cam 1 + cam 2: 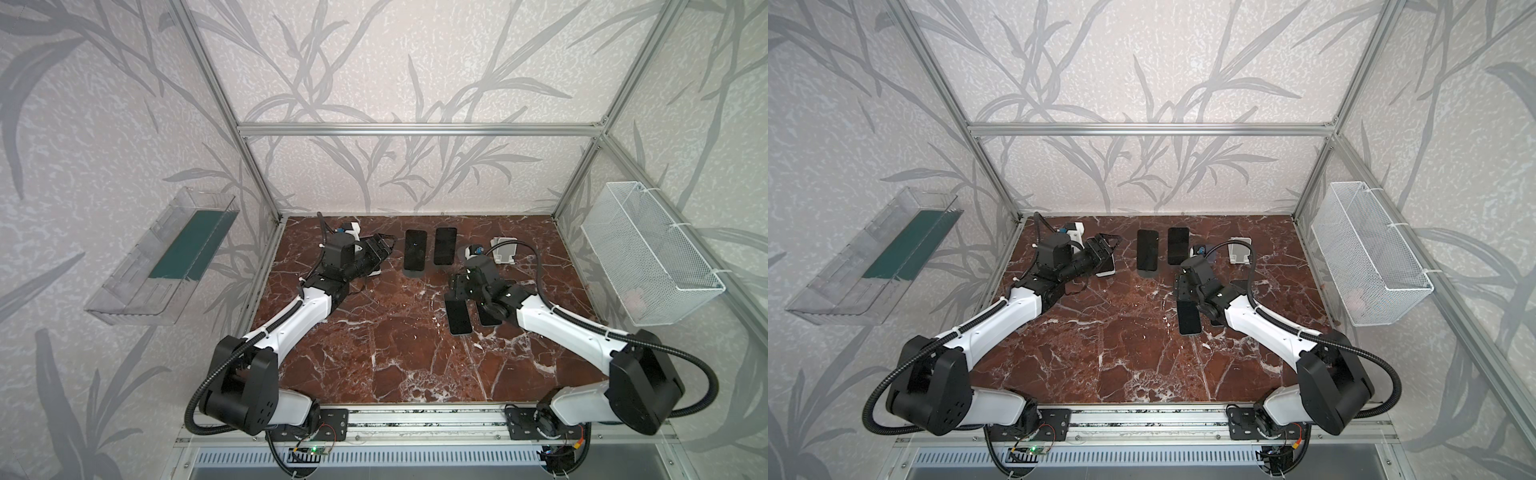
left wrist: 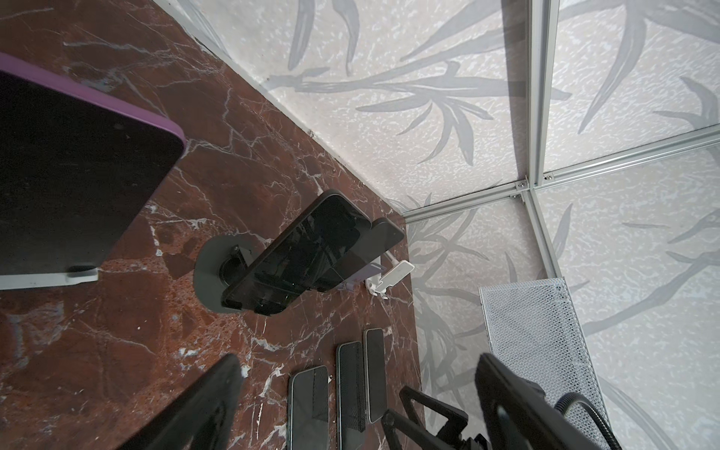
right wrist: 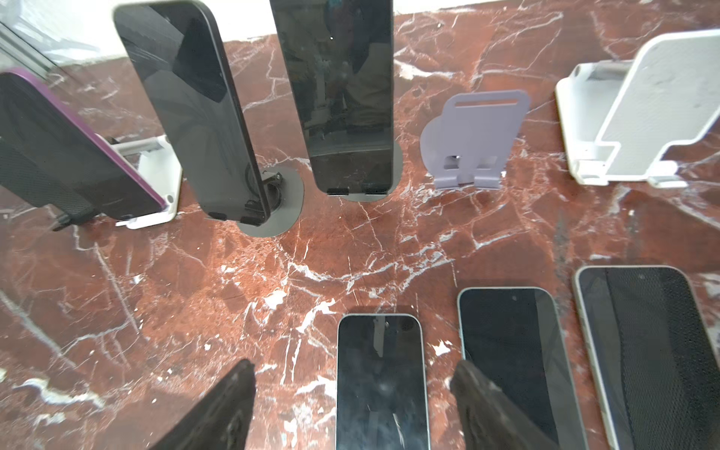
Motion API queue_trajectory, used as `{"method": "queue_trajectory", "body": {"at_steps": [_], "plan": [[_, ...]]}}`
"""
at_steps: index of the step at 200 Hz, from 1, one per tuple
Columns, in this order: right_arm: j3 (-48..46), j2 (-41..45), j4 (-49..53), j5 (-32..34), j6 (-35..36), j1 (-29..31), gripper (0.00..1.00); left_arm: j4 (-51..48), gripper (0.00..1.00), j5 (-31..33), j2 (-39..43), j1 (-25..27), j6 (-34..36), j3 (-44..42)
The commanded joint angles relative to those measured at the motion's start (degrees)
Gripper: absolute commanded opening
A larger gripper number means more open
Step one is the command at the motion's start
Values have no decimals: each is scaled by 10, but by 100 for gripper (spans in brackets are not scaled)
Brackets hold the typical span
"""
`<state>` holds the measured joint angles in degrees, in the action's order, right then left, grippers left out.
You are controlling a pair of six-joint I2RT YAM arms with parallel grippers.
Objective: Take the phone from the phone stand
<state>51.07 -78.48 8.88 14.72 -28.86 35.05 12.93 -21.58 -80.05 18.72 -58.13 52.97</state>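
Three phones lean on stands at the back. A purple-cased phone (image 3: 70,148) rests on a white stand (image 3: 156,187). Two black phones (image 1: 415,249) (image 1: 445,245) sit on dark round stands (image 3: 280,206). My left gripper (image 1: 380,249) hangs open beside the purple-cased phone (image 2: 78,175), with nothing between its fingers (image 2: 210,401). My right gripper (image 3: 354,368) is open well above a phone (image 3: 380,382) that lies flat on the marble table. Both of its fingers (image 3: 479,401) stand clear of that phone's edges. In both top views this phone (image 1: 459,318) (image 1: 1189,318) shows just in front of the right gripper (image 1: 453,297).
An empty lavender stand (image 3: 475,136) and an empty white stand (image 3: 643,117) stand at the back right. Two more phones (image 3: 506,358) (image 3: 654,350) lie flat beside the right gripper. A white mesh basket (image 1: 648,257) hangs on the right wall and a clear tray (image 1: 166,257) on the left.
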Motion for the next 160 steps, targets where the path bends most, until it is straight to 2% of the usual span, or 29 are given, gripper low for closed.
{"method": "queue_trajectory", "body": {"at_steps": [1,44,80,122,148,160], "plan": [[-26,40,15,8,4,1,82,17,94,-9,14,-1,-13,0],[-73,92,36,30,-27,1,84,16,94,-1,19,2,-15,-4],[-113,131,55,98,-72,1,95,13,93,2,15,13,-17,-5],[-174,201,19,85,-11,1,95,50,93,-30,1,20,-57,-11],[-222,247,-29,70,32,1,96,30,94,-37,-14,41,-36,3],[-232,261,-42,71,30,1,98,20,94,-44,-22,49,-28,11]]}}
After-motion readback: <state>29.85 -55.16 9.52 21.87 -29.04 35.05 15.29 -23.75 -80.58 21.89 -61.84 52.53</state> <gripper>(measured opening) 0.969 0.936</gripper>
